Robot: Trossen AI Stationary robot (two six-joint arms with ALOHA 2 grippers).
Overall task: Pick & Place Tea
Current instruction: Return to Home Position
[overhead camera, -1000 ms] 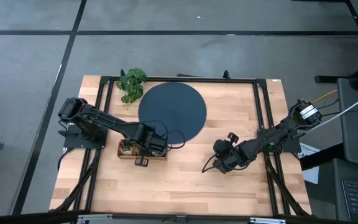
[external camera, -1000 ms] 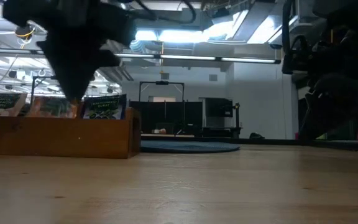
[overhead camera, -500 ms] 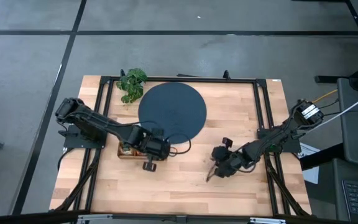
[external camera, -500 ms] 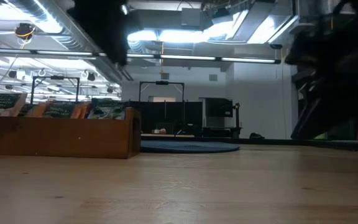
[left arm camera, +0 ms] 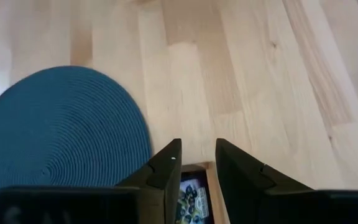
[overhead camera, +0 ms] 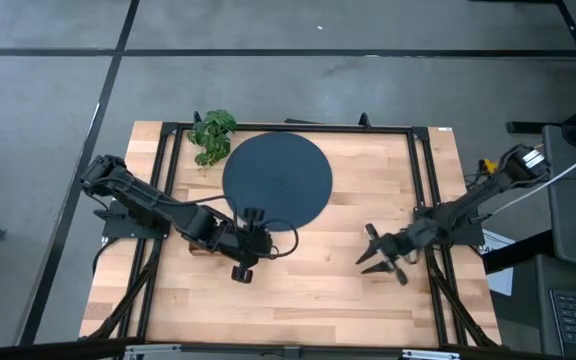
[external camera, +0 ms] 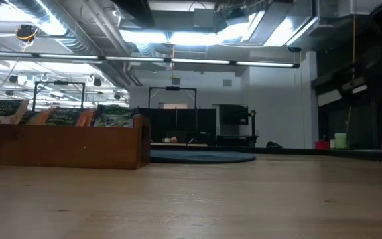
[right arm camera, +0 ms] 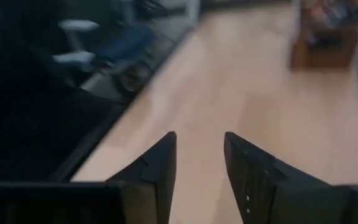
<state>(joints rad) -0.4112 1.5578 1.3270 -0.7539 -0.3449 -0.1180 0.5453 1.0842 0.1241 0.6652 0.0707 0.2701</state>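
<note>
Apparently the sorting is done: the tea (external camera: 58, 117) stands upright inside the wooden tray (external camera: 65, 149), at the left of the low view, and no sachet lies on the dark disc (overhead camera: 276, 180). By the tray's end hangs the left gripper (left arm camera: 197, 146), and the right gripper (right arm camera: 201, 138) is over the table (overhead camera: 308, 295) at the right. Both have jaws parted and empty, ready to go home.

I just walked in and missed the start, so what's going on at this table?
A two-armed robot is sorting tea sachets into a wooden tray. The sachets stand upright in the tray, and none shows on the dark disc. Both grippers are open and hold nothing. The left gripper hovers over the tray's edge beside the disc. The right gripper is over bare table on the right side.
</note>
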